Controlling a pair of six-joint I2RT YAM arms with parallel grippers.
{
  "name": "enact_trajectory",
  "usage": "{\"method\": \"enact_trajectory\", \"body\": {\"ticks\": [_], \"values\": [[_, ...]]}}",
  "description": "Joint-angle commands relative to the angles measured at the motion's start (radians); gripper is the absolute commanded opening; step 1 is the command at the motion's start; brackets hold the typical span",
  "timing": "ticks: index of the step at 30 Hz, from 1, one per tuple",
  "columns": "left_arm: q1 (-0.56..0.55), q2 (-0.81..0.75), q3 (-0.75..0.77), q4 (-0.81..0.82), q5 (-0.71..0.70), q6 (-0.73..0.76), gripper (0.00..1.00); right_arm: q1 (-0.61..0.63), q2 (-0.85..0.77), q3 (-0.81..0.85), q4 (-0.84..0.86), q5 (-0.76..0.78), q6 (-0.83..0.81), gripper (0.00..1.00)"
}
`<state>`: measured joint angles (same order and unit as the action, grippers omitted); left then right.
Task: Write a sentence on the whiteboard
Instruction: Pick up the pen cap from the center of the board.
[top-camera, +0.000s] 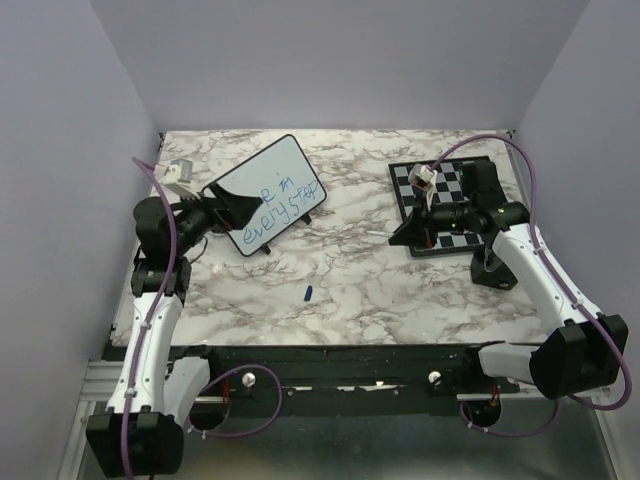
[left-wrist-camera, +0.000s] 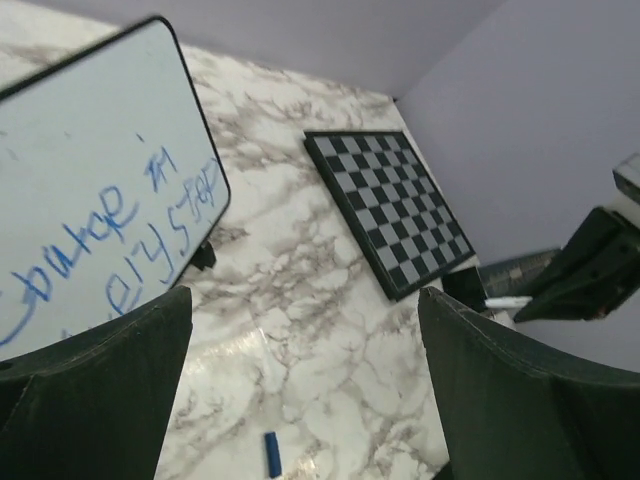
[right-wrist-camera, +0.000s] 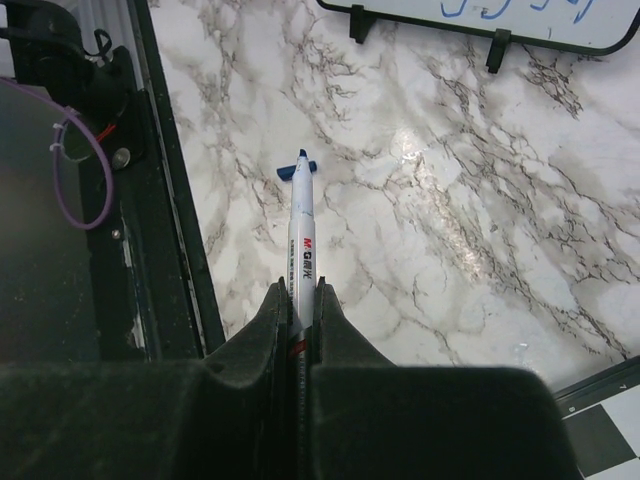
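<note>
- the whiteboard (top-camera: 268, 195) stands on the far left part of the marble table (top-camera: 350, 290), propped up on small black feet and leaning back.
- seen from above, its long axis runs on a diagonal, from the near left up to the far right.
- the sentence (top-camera: 275, 210) is in blue marker, in two uneven lines that follow that same long axis. the lower line looks like "every step"; the upper one ends in "in", and its first word is partly hidden.
- the left gripper (top-camera: 225, 205) sits at the board's near-left end, overlapping it in the top view. its jaws are spread as wide as they go, with nothing between them. whether it touches the board, i cannot tell.
- the right gripper (right-wrist-camera: 298, 285) is closed tight on a white marker (right-wrist-camera: 300, 240). the marker's long axis continues straight out from the fingers, blue tip leading.
- from above, this gripper (top-camera: 405, 238) is at the near left corner of a black-and-white chessboard (top-camera: 445, 190) and points left towards the middle of the table.
- the chessboard lies flat on the far right, well apart from the whiteboard.
- a small blue cap (top-camera: 308, 293) lies on the bare marble between the two arms, towards the near edge.
</note>
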<state>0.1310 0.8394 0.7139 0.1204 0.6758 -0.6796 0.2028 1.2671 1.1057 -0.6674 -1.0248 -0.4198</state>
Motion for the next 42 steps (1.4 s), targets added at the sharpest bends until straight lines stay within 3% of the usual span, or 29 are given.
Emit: {"method": "enact_trajectory", "body": {"ticks": [1, 2, 3, 6, 10, 16, 21, 36, 39, 42], "values": [[-0.258, 0.007, 0.137, -0.476, -0.256, 0.175, 0.99, 0.004, -0.012, -0.012, 0.032, 0.040, -0.007, 0.00], [-0.374, 0.019, 0.139, -0.513, -0.304, 0.183, 0.99, 0.004, -0.009, -0.010, 0.034, 0.042, -0.007, 0.01], [-0.439, 0.027, 0.139, -0.577, -0.438, 0.186, 0.99, 0.004, -0.006, -0.009, 0.032, 0.048, -0.008, 0.01], [-0.658, 0.064, 0.111, -0.631, -0.608, 0.160, 0.99, 0.004, -0.002, -0.009, 0.031, 0.055, -0.013, 0.01], [-0.794, 0.164, 0.072, -0.630, -0.761, 0.106, 0.99, 0.004, 0.000, -0.007, 0.029, 0.061, -0.014, 0.00], [-0.928, 0.372, 0.097, -0.599, -0.843, 0.078, 0.97, 0.004, 0.000, -0.004, 0.025, 0.068, -0.017, 0.01], [-1.018, 0.561, 0.185, -0.677, -0.933, 0.069, 0.81, 0.004, 0.000, -0.004, 0.022, 0.063, -0.017, 0.00], [-1.036, 0.699, 0.216, -0.688, -0.906, 0.098, 0.52, 0.004, 0.015, -0.003, 0.014, 0.065, -0.027, 0.01], [-1.033, 0.713, 0.206, -0.671, -0.872, 0.110, 0.43, 0.004, 0.018, -0.003, 0.014, 0.063, -0.028, 0.01], [-1.024, 0.730, 0.206, -0.663, -0.854, 0.115, 0.40, 0.004, 0.018, -0.003, 0.014, 0.063, -0.027, 0.00]]}}
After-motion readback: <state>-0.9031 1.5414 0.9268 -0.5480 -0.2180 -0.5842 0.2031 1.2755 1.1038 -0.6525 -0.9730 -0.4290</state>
